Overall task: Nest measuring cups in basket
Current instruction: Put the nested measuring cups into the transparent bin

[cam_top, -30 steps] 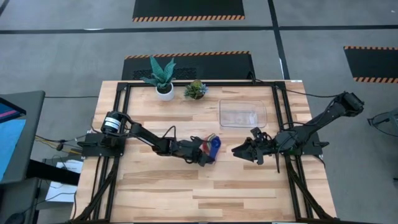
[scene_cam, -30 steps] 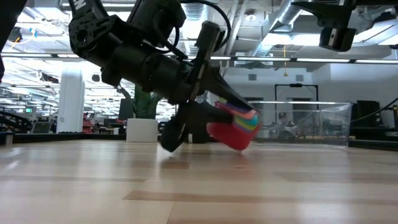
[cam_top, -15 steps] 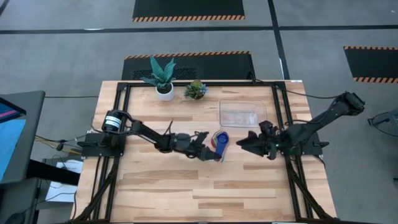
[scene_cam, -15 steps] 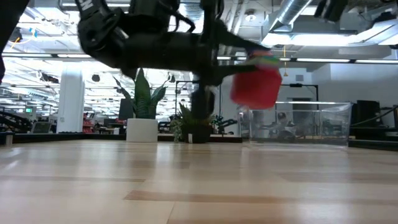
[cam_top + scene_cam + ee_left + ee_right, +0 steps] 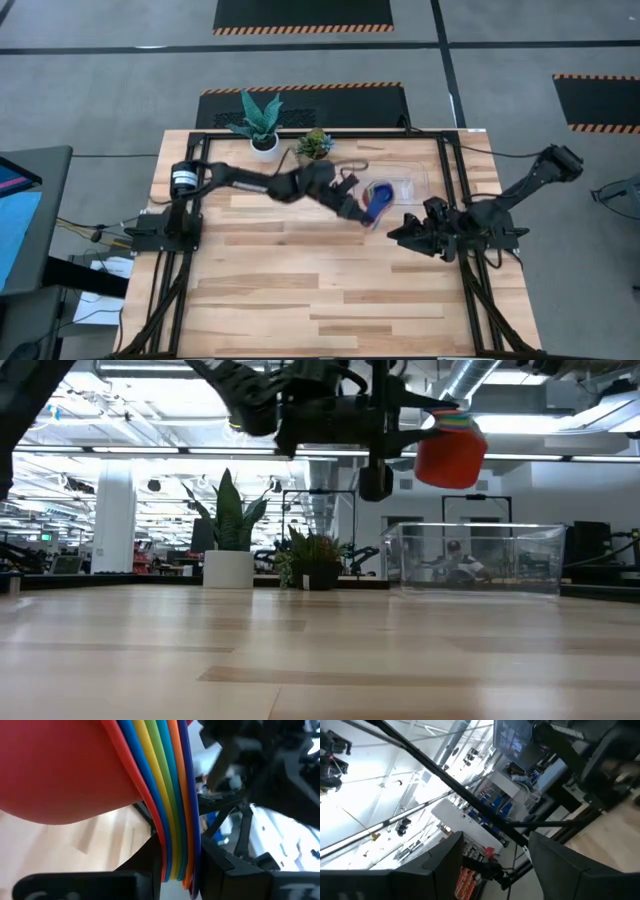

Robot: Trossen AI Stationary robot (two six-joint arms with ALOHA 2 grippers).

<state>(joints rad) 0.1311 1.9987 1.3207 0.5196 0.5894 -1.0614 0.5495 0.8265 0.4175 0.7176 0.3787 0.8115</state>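
I've got the left tool (image 5: 362, 208) clamped partway shut on the handles of the nested measuring cups (image 5: 450, 452), whole stack carried in the air well above the counter (image 5: 290, 290). Left wrist view shows the stacked rims (image 5: 170, 810) fanned red, blue, yellow, green, orange, dark blue, handles pinched between my fingers (image 5: 75, 887), red cup outermost. From overhead the stack sits right at the near-left corner of the basket (image 5: 412, 170), partly over its wall; low view puts the cups above the basket's rim (image 5: 480, 528), not inside yet. The relation that matters: basket lies just beyond and below the stack, toward the far right from my left tool, so I judge the next move as a short carry further over the tray, then lower and release. Stack's long axis, handles to bowls, points from my tool toward the basket. Right tool (image 5: 408, 232) is partly open, empty, parked low just beside the basket's near edge, closer to it but idle. Farther back, white plant pot (image 5: 265, 150) and small plant (image 5: 315, 144).
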